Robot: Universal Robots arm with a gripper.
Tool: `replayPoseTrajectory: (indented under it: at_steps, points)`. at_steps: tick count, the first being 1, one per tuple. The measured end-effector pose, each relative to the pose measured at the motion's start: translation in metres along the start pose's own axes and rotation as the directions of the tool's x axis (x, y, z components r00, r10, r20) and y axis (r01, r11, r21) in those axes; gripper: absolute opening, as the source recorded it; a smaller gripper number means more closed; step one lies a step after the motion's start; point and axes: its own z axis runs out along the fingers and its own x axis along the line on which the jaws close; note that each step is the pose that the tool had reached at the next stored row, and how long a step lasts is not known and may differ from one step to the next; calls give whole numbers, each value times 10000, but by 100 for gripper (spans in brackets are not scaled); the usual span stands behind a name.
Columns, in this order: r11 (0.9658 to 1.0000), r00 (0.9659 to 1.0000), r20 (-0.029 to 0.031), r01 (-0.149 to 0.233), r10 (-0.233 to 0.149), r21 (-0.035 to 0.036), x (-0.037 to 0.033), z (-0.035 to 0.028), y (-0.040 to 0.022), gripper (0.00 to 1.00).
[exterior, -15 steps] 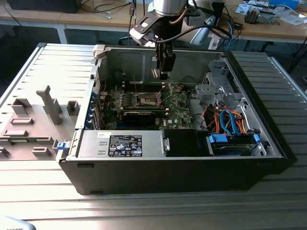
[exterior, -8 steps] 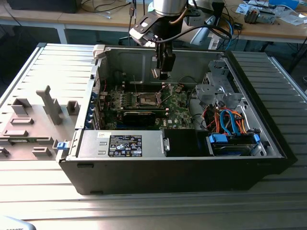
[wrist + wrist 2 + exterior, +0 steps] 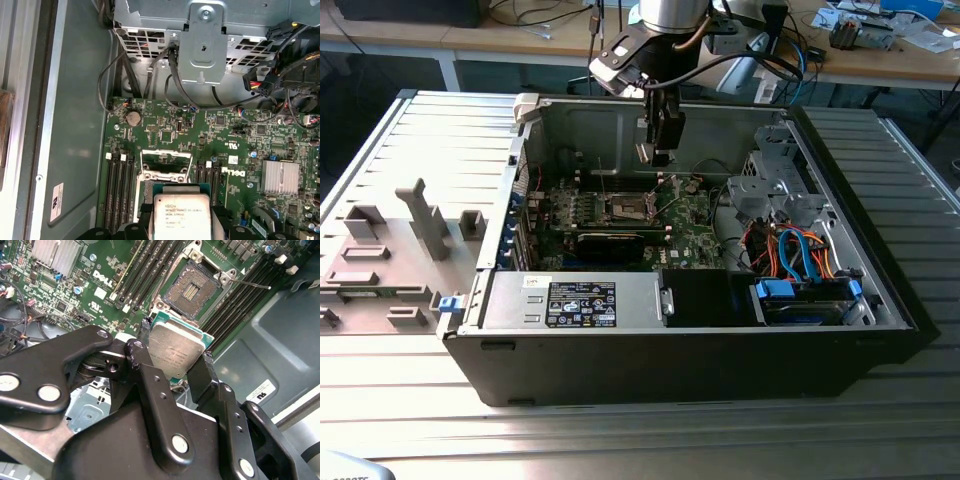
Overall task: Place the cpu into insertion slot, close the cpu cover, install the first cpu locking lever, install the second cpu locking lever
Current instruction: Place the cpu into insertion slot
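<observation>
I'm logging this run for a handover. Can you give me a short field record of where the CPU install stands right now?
gripper: shut on the cpu, gripped at its edges
cpu: held off the green board, not in the insertion slot
insertion slot: empty, dark centre exposed
setting: open computer case

- cpu [image 3: 176, 352] top, just beside insertion slot [image 3: 192, 289]: several lines of small dark print, too fine to read.
- green board [image 3: 200, 125], near slot: white logo lettering [image 3: 102, 277], plus tiny white part codes.
- case wall [image 3: 280, 340], beyond slot: white sticker [image 3: 260, 390] w/ black mark.
- power supply [image 3: 510, 300], well apart from slot: black label [image 3: 580, 303], white print, unreadable.
</observation>
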Motion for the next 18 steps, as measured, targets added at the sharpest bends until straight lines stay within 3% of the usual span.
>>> replayPoseTrajectory:
  at_steps: [18]
  points:
    - [9998, 9998, 0, -219, 219, 5, 0, 0, 0, 54]
